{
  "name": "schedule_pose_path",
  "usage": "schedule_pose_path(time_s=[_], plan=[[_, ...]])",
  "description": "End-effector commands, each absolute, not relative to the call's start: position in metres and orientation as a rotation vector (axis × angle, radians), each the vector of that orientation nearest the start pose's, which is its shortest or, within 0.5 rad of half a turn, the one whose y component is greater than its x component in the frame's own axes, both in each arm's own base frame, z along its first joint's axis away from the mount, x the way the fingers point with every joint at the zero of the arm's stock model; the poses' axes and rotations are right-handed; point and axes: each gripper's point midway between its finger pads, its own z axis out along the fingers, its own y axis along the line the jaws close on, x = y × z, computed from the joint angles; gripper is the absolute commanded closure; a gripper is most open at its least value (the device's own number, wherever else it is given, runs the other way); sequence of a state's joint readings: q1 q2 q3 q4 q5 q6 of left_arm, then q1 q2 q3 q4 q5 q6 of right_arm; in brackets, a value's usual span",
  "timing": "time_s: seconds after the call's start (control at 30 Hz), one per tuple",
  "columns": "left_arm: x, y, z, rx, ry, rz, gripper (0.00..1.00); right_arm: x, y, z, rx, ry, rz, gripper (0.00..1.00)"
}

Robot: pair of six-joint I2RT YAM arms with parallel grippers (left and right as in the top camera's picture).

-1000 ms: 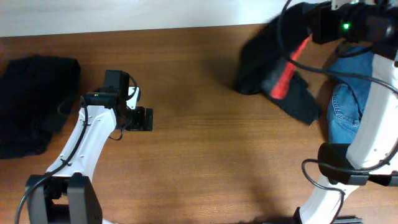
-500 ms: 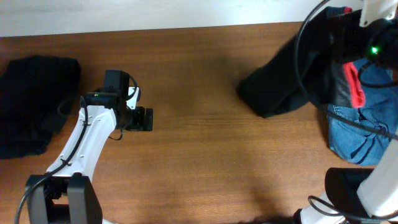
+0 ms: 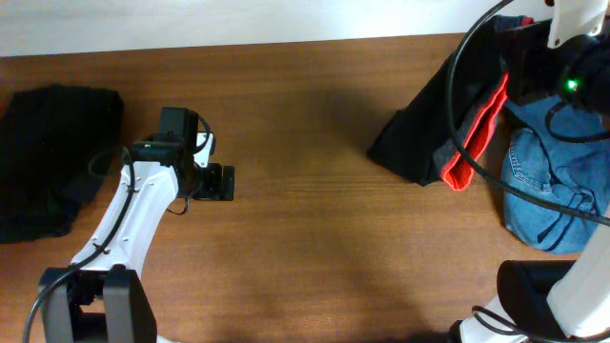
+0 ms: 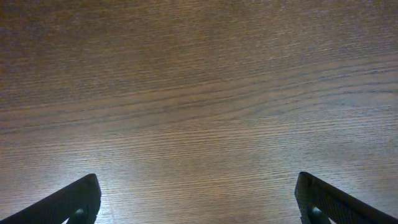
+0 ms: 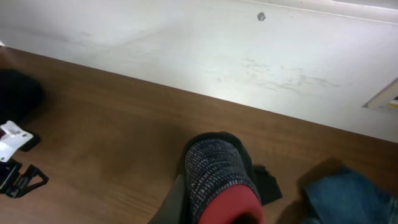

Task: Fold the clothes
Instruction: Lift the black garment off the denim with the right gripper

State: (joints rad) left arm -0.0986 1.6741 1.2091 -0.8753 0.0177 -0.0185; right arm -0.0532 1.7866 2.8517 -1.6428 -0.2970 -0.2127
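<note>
Right fingers (image 3: 515,59) clamped on trousers (image 3: 429,133) at the waistband (image 5: 217,168), 2 o'clock; legs trail onto counter (image 3: 305,257). Left fingers (image 4: 81,199) apart above counter, 9 o'clock.

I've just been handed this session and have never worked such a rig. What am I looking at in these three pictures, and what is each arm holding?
Two white robot arms stand at a wooden table, each ending in a two-fingered claw. The overhead view looks straight down on the table. The other two views come from a small camera on each wrist. The left claw is open and empty above bare wood. The right claw is shut on the black trousers, holding up their grey, red-edged waistband, while the rest seems to lie on the table. Beside them lies a blue denim garment. A dark cloth heap lies at the far left.
</note>
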Motion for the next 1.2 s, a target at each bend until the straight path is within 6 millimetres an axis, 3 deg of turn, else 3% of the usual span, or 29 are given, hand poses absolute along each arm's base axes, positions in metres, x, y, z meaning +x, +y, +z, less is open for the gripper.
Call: schedule_pose_path(time_s=[0.0, 0.7, 0.8, 1.0, 1.17], plan=[[0.353, -0.036, 0.085, 0.136, 2.894, -0.033, 0.01, 0.336, 0.039, 0.496, -0.362, 2.051, 0.180, 0.96], [0.362, -0.031, 0.087, 0.127, 2.858, 0.012, 0.01, 0.342, 0.051, 0.497, -0.405, 2.031, 0.258, 0.96], [0.362, -0.043, 0.088, 0.137, 2.853, -0.089, 0.01, 0.341, 0.063, 0.496, -0.513, 2.001, 0.299, 0.96], [0.354, -0.087, 0.098, 0.189, 2.840, -0.465, 0.01, 0.353, 0.068, 0.483, -0.598, 2.011, 0.313, 0.96], [0.351, -0.093, 0.116, 0.231, 2.802, -0.517, 0.00, 0.351, 0.065, 0.482, -0.647, 1.999, 0.273, 0.96]])
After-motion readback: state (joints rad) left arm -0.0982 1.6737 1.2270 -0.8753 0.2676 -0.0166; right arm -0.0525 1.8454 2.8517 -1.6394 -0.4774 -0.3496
